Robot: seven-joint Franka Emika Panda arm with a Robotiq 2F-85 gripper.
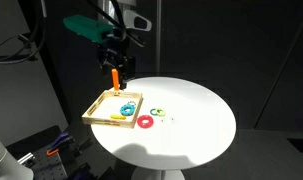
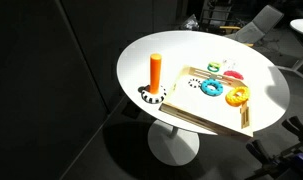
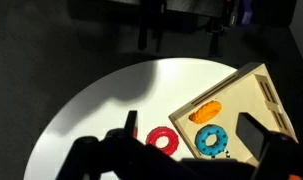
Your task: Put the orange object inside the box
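Observation:
An orange cylinder (image 2: 155, 70) stands upright on a black-and-white ring base (image 2: 151, 95), at the white table's edge just outside a corner of the tan wooden box (image 2: 231, 118). It also shows in an exterior view (image 1: 114, 76). In the wrist view my gripper (image 3: 192, 122) has its jaws wide apart with nothing between them, and only a small bit of the cylinder shows there. The box (image 3: 259, 88) holds a blue ring (image 3: 211, 140) and an orange-yellow oval piece (image 3: 206, 110).
A red ring (image 1: 146, 122) lies on the table next to the box, and shows in the wrist view too (image 3: 163, 138). Small green and yellow pieces (image 1: 161, 113) lie beyond it. The round white table (image 1: 196, 120) drops off close behind the cylinder.

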